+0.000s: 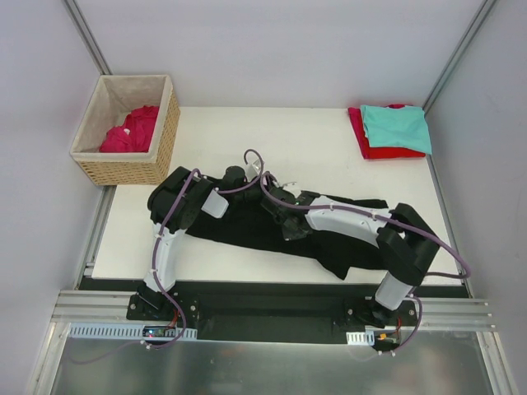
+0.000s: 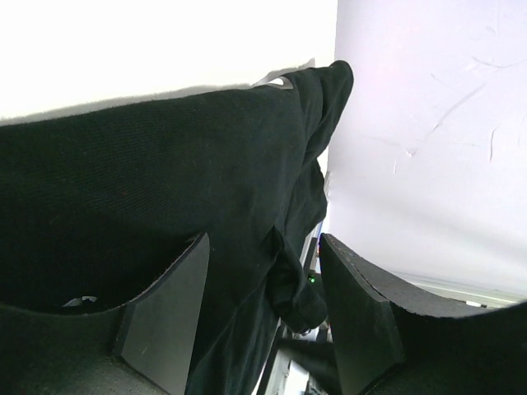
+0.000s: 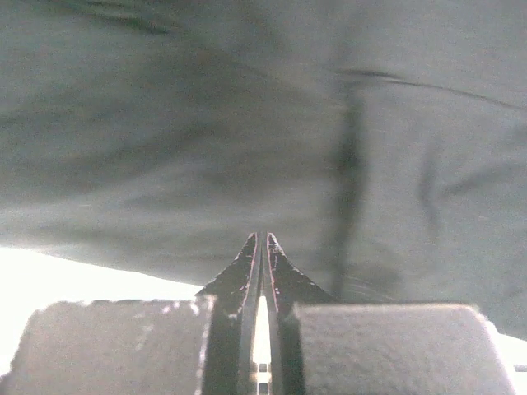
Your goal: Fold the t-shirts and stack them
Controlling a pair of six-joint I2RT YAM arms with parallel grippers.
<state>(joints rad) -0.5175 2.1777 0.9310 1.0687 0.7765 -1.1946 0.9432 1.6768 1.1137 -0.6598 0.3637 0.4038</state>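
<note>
A large black t-shirt lies spread and rumpled across the middle of the white table. My left gripper hovers over its middle. Its jaws are open, with a hanging fold of the black t-shirt loose between the fingers. My right gripper is over the shirt's middle. It is shut, its tips against the cloth, and nothing shows between them. A folded teal t-shirt lies on a folded red t-shirt at the back right corner.
A wicker basket with beige lining stands on the table's back left corner and holds a crumpled crimson-pink t-shirt. Grey walls and metal frame posts enclose the table. Purple cables loop above the grippers.
</note>
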